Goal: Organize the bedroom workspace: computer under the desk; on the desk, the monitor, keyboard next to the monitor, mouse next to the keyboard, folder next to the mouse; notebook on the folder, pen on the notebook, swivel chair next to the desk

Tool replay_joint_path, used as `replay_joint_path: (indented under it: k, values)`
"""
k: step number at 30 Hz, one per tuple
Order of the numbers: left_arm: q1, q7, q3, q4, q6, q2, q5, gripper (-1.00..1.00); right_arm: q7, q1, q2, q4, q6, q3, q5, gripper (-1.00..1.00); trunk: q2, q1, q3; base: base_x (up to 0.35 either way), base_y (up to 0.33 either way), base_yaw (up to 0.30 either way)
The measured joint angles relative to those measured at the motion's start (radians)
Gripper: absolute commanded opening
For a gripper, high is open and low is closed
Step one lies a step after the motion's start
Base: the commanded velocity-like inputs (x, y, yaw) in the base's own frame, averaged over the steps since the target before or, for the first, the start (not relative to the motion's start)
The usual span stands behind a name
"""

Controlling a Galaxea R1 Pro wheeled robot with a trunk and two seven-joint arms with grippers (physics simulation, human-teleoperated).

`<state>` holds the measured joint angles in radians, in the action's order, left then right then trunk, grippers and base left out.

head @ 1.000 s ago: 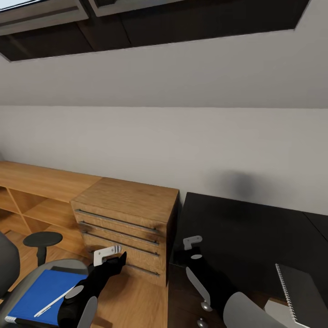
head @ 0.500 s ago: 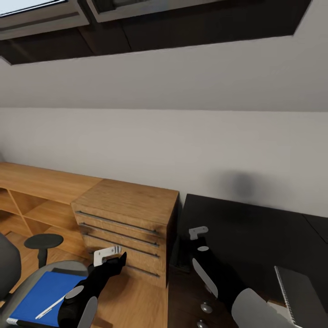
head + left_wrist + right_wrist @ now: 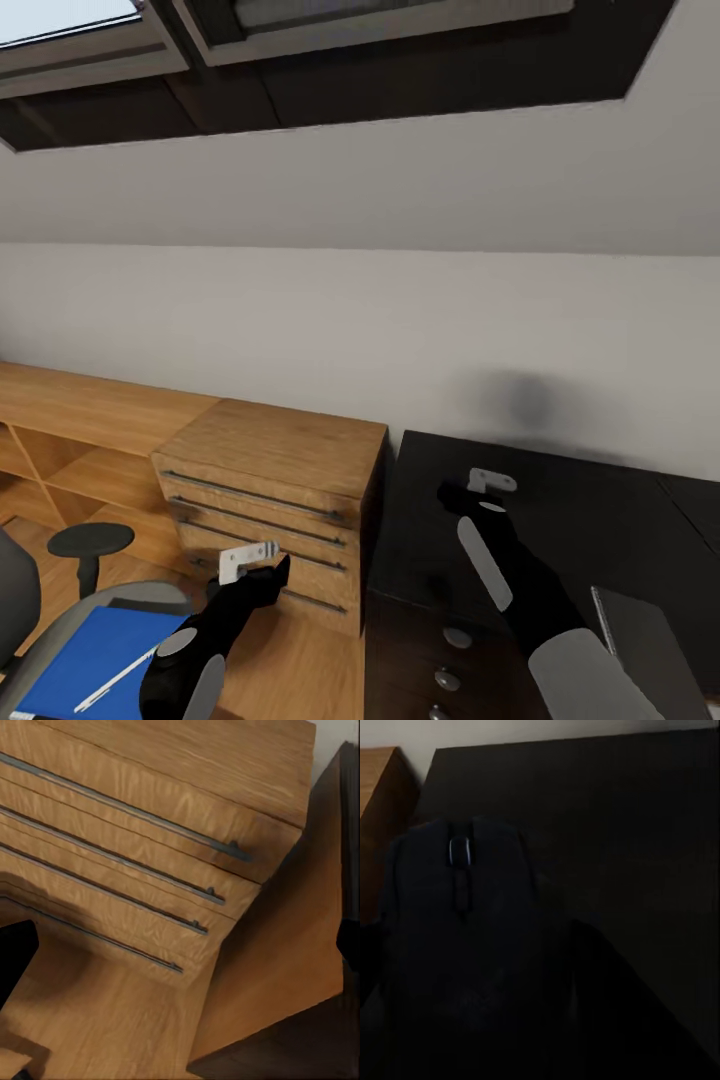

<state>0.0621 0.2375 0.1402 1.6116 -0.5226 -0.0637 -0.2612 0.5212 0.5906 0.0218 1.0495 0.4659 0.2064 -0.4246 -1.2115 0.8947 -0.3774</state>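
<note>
The right hand reaches over the black tabletop, pinching the mouse, presumably to set it on bare surface. At seven o'clock the folder and pen wait on the swivel chair; the left hand hovers by the wood chest, its fingers' spread unclear. The notebook lies at four o'clock.

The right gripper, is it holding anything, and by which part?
The right gripper appears to carry the mouse over the desk; the mouse sits close before the right wrist camera. Where the fingers grip it cannot be told.
</note>
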Motion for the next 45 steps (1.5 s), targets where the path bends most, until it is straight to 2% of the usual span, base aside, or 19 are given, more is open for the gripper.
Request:
replay_joint_path:
  k: [12,27,35,41,42,45]
  values:
    - [0.0,0.0,0.008,-0.001,0.0,0.001,-0.001,1.0,0.004,-0.005,0.0,0.008,0.002,-0.006,-0.003,-1.0,0.084,-0.046,0.047,-0.274,0.0,-0.244]
    - [-0.001,0.0,0.008,-0.001,0.0,0.001,0.0,1.0,0.004,-0.005,-0.004,0.006,0.001,-0.013,-0.004,-1.0,0.189,-0.104,0.106,-0.024,0.0,-0.266]
    - [-0.001,0.0,0.009,-0.001,0.0,0.001,0.0,1.0,0.0,-0.006,-0.021,0.005,-0.005,-0.066,-0.006,-1.0,0.245,-0.134,0.137,0.0,0.0,-0.266]
    - [-0.001,0.0,0.009,-0.002,0.0,0.001,0.0,1.0,-0.002,-0.009,-0.023,0.003,-0.007,-0.087,-0.007,-1.0,0.287,-0.157,0.162,0.0,0.0,-0.266]
    - [-0.001,0.0,0.009,-0.002,0.0,0.001,0.0,1.0,-0.004,-0.01,-0.023,0.0,-0.009,-0.118,-0.005,-1.0,0.294,-0.161,0.166,0.0,0.0,-0.266]
    - [-0.001,0.0,0.009,-0.004,0.0,0.001,0.0,1.0,-0.015,-0.01,-0.024,-0.001,-0.009,-0.16,-0.005,-1.0,0.315,-0.173,0.178,0.0,0.0,-0.266]
